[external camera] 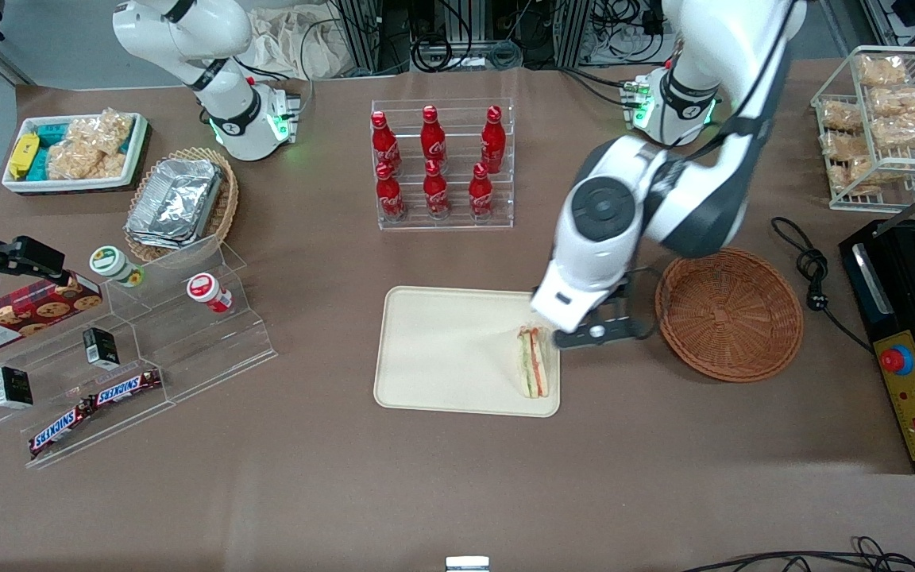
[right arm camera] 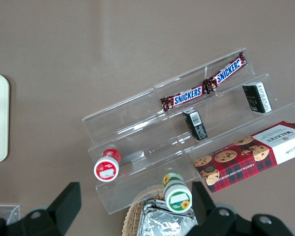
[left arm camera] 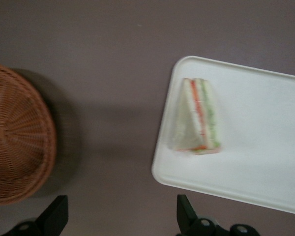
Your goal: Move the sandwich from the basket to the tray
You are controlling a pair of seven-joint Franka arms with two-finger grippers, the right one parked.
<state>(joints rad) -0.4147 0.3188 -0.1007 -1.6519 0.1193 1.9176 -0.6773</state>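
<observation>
Tray: flat cream plastic rectangle, rounded corners, low rim. Basket: round, shallow, reddish-brown wicker, sitting on the brown table toward my working end, well apart from the tray's edge and holding nothing. Sandwich: pale triangular wedge with orange and green layers, standing on its edge on the tray near the rim that faces the basket. My arm bends down over that rim; my gripper hovers above bare table between tray and basket, fingers spread, nothing held.
</observation>
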